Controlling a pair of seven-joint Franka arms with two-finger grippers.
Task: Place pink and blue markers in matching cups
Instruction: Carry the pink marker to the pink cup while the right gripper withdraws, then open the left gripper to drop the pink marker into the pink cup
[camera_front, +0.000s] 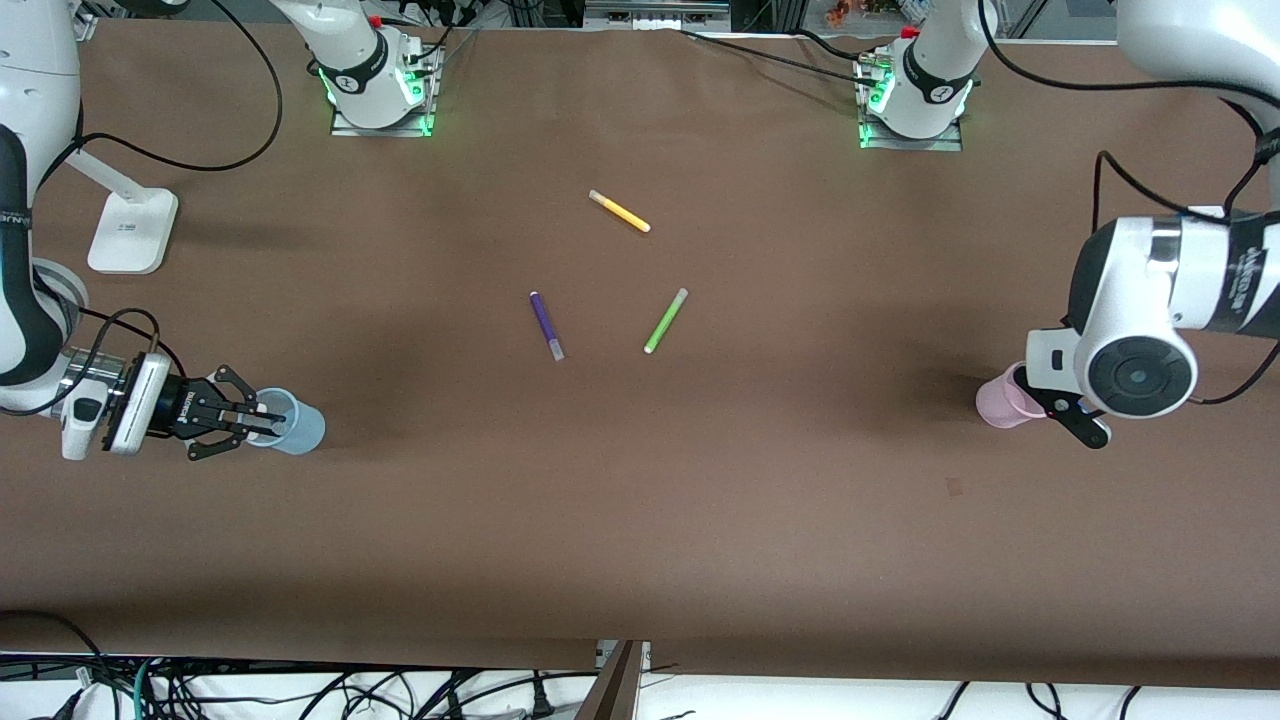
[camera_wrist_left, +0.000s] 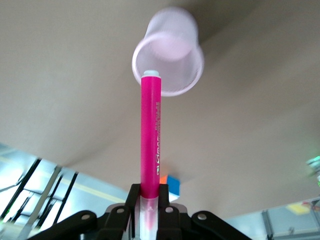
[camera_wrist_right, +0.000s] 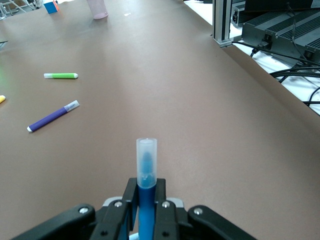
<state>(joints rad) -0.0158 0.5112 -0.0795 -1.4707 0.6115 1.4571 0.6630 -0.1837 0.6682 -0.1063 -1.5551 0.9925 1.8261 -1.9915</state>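
My left gripper is shut on the paler cap end of the pink marker. The marker's other end points at the open mouth of the pale pink cup. In the front view this gripper hangs by the pink cup at the left arm's end of the table. My right gripper is shut on the blue marker, greyish cap outward. In the front view it is at the rim of the pale blue cup. The marker's lower end is hidden.
A purple marker, a lime-green marker and a yellow marker lie mid-table. The purple marker and the green marker also show in the right wrist view. A white stand sits near the right arm's end.
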